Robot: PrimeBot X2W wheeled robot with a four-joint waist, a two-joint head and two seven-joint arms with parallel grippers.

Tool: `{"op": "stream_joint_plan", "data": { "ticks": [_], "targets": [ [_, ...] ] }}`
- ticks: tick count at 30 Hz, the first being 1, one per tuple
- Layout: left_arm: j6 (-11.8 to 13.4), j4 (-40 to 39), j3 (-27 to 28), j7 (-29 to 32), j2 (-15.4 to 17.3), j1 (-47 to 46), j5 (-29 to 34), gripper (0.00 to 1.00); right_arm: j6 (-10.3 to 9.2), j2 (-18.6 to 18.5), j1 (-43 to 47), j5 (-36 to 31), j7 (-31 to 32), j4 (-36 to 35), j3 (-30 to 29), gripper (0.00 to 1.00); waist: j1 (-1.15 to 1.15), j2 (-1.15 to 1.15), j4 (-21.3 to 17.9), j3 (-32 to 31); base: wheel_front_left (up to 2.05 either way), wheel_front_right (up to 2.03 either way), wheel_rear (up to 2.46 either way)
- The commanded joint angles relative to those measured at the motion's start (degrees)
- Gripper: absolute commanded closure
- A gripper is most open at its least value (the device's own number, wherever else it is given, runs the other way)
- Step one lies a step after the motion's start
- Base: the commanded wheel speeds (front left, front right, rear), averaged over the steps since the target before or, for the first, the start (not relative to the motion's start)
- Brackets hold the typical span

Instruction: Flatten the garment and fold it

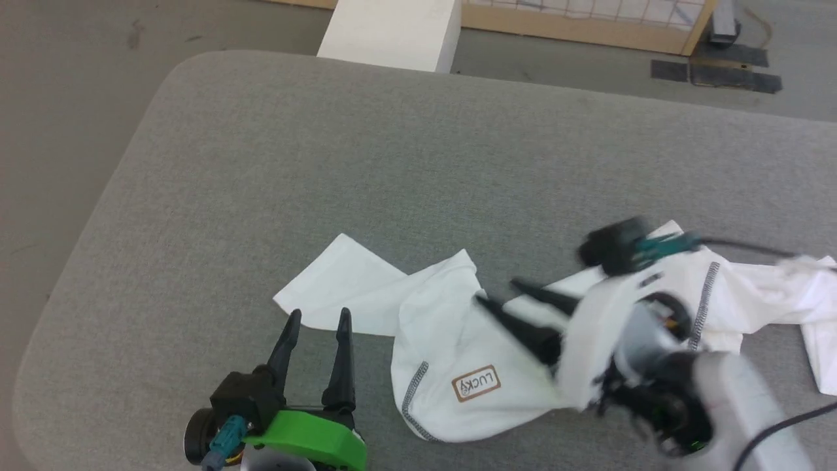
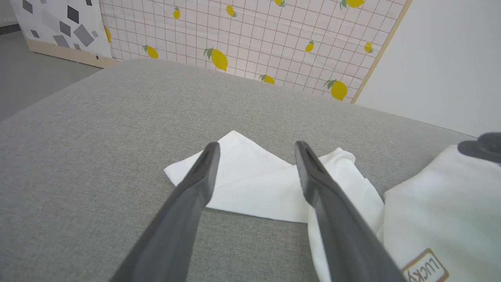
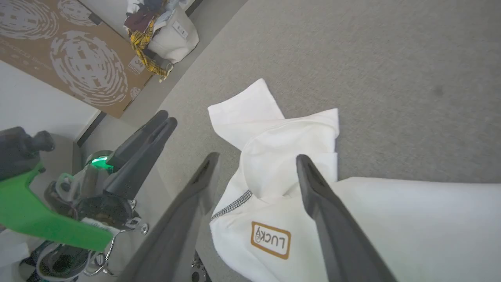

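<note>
Crumpled garment [image 1: 444, 340] (white) on grey table [image 1: 327, 163]

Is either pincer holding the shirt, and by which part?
Nothing is held. The left pincer and right pincer both stand open; the right one is over the garment, clamping no fabric.

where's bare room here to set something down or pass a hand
Bare: the far half of the grey surface, between the garment and the white box, and the left strip out to its rounded edge. Crowded: the near edge, with the left jaws beside the garment and the right jaws over it.
</note>
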Motion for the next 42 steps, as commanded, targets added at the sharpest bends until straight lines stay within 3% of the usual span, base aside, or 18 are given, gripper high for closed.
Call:
{"op": "stream_joint_plan", "data": {
  "ticks": [1,5,10,14,19,34,35,36,37,38,42],
  "targets": [
    [0.10,0.17,-0.08,-0.27,0.23,0.43,-0.31,0.00,-0.08,0.07,-0.69,-0.32,0.09,-0.61,-2.44,0.00,0.00,0.00,-1.15,-1.03,0.00,0.00,0.00],
    [0.00,0.06,-0.46,-0.18,0.45,0.48,-0.25,0.00,-0.08,-1.46,-1.78,-3.70,2.07,-1.47,-11.38,0.00,0.00,0.00,-1.99,-1.41,0.00,0.00,0.00],
    [-0.22,-0.35,-1.14,0.16,0.74,0.43,-0.14,0.00,-0.08,-7.13,-3.06,-9.63,4.95,0.12,-20.18,0.00,0.00,0.00,-2.32,-0.72,0.00,0.00,0.00],
    [-0.35,-0.48,-1.49,0.33,0.95,0.34,-0.16,0.00,-0.08,-11.77,-2.69,-11.93,8.10,2.48,-25.25,0.00,0.00,0.00,-2.30,0.13,0.00,0.00,0.00],
    [-0.53,-0.36,-2.01,0.32,0.87,0.02,-0.29,0.00,-0.08,-17.66,-0.87,-13.17,11.00,5.18,-27.36,0.00,0.00,0.00,-1.91,1.01,0.00,0.00,0.00],
    [-0.62,-0.28,-2.76,0.48,0.88,-2.48,-0.26,0.00,-0.08,-14.47,-3.77,-17.32,4.46,18.08,-29.97,0.00,0.00,0.00,1.11,4.86,0.00,0.00,0.00],
    [-0.52,-0.36,-2.76,0.47,0.89,-2.52,-0.24,0.00,-0.08,-14.13,-4.28,-17.99,3.65,19.13,-30.70,0.22,0.00,0.00,1.24,5.10,0.00,0.00,0.00],
    [-0.45,-0.41,-2.77,0.46,0.90,-2.53,-0.23,0.00,-0.08,-13.92,-4.70,-18.57,2.80,19.77,-31.17,0.57,0.00,0.00,1.29,5.22,0.00,0.00,0.00],
    [-0.37,-0.46,-2.79,0.45,0.91,-2.51,-0.22,0.00,-0.08,-13.77,-5.24,-19.23,1.71,20.39,-31.72,0.85,0.00,0.00,1.32,5.32,0.00,0.00,0.00],
    [-0.31,-0.50,-2.79,0.44,0.90,-2.47,-0.23,0.00,-0.08,-13.73,-5.67,-19.59,0.89,20.73,-32.07,1.00,0.00,0.00,1.33,5.35,0.00,0.00,0.00],
    [0.09,-0.45,-2.53,0.37,0.92,-2.24,-0.42,0.00,-0.08,-13.88,-8.01,-19.06,-2.37,19.46,-31.45,1.00,0.00,0.00,0.63,4.78,0.00,0.00,0.00]
  ]
}}
